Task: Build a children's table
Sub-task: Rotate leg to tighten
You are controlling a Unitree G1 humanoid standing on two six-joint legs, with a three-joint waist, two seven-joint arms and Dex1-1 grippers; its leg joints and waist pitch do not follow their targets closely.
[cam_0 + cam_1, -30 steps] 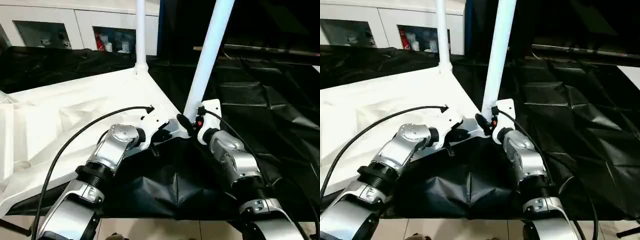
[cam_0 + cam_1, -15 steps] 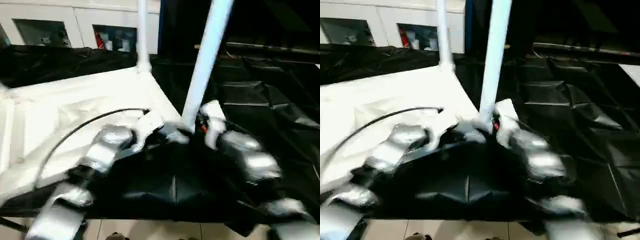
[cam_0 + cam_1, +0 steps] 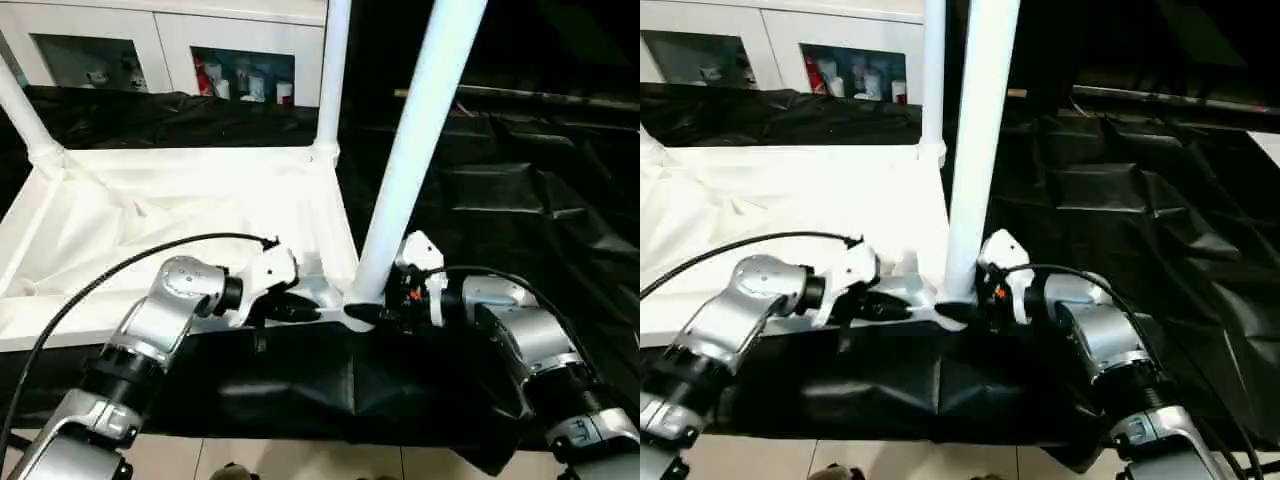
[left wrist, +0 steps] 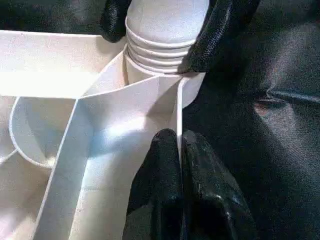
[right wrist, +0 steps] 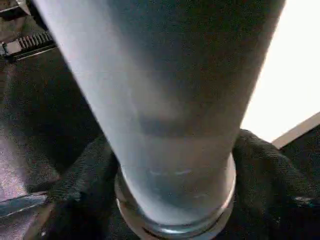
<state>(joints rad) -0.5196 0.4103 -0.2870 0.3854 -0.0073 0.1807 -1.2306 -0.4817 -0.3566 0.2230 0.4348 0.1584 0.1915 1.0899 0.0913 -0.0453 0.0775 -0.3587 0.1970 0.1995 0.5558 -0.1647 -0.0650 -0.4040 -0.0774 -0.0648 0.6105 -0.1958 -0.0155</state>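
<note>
Upside-down white table top (image 3: 180, 215) on black sheeting (image 3: 520, 190), three legs standing in its corner sockets. Nearest leg (image 3: 415, 150) rising from the front right corner, threaded base (image 4: 160, 42) visible in the left wrist view, seated in its socket. Same view: left gripper (image 4: 180, 150) with both fingers together, pinching the thin edge wall of the top beside that socket. Right gripper (image 3: 385, 310) at the leg's foot, black fingers (image 4: 220, 30) clamped around it. Both silver forearms reaching inward, elbows low, wrists almost meeting.
</note>
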